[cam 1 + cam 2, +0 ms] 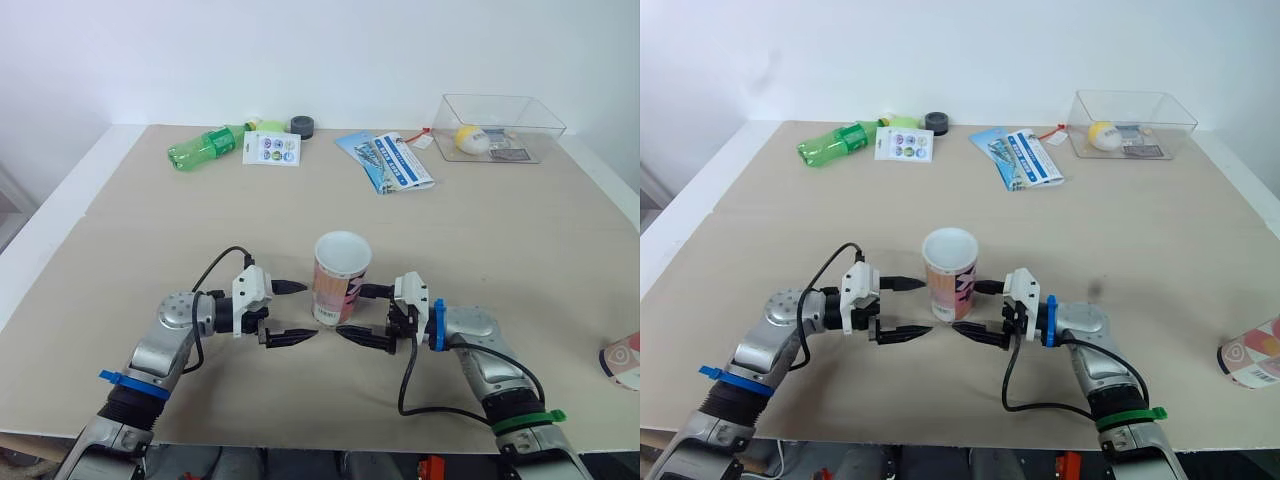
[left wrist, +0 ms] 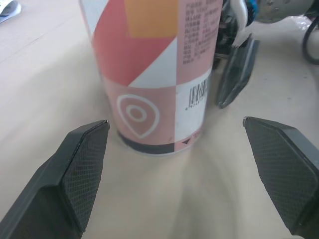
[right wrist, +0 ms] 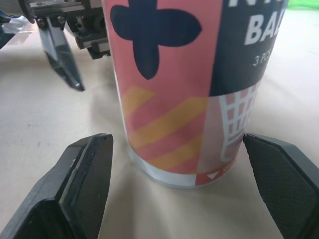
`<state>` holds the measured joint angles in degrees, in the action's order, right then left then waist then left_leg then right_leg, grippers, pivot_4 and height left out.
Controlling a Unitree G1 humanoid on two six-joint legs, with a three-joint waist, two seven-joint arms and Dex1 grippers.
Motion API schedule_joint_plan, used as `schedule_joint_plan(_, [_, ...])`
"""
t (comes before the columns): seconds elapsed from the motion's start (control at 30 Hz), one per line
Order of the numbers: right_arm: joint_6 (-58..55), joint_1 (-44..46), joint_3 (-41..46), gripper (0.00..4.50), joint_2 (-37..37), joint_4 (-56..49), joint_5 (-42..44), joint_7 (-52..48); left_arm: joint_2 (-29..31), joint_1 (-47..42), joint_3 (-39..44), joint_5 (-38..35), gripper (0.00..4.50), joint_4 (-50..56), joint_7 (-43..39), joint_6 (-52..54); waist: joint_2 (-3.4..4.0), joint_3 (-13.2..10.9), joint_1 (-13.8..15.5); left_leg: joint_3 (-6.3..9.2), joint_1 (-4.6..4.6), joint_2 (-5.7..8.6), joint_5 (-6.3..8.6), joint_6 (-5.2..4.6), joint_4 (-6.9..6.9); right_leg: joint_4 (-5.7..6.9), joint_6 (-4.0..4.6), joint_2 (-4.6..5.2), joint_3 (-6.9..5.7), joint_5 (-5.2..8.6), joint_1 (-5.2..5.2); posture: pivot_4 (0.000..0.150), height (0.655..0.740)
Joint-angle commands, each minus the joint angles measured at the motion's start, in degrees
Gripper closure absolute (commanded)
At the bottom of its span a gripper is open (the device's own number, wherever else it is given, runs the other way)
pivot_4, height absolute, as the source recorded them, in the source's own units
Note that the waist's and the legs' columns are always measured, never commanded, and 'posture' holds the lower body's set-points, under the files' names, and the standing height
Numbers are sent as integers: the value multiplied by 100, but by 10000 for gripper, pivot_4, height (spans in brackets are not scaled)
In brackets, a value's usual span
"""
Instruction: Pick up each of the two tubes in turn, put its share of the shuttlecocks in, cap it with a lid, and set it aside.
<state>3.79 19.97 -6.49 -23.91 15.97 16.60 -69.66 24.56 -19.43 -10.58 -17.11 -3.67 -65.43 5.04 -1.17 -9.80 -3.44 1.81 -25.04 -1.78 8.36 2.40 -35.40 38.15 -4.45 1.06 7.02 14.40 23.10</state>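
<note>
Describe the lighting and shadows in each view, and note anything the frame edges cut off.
Left eye view: soft, even light; the upright tube throws hardly any shadow on the table; a second tube is cut by the right edge. Left wrist view: faint shadow at the tube's base, top cut off. Right wrist view: likewise.
</note>
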Motion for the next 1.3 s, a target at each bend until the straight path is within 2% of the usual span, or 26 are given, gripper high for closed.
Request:
schedule_joint_plan(0.03, [144, 169, -132, 0, 118, 235, -62, -93, -98, 30, 141, -141, 394, 152, 139, -73, -1, 0, -2, 0, 0, 0, 0, 0, 0, 0, 0, 0, 0, -1, 0, 1500, 7400])
schedule_joint_plan(1.0, [275, 872, -549, 0, 617, 1088, -302, -483, -1, 301, 47, -3, 394, 260, 353, -186, -5, 3, -107, -1, 6, -9, 0, 1, 1, 0, 11, -7, 0, -8, 1, 1500, 7400])
schedule_joint_plan(1.3, [378, 959, -533, 0, 745, 1333, -298, -551, 244, 461, 240, -31, 394, 435, 452, -201, -8, 3, -130, -4, 19, -28, 0, 1, 3, 0, 26, -21, 1, -17, 1, 1500, 7400])
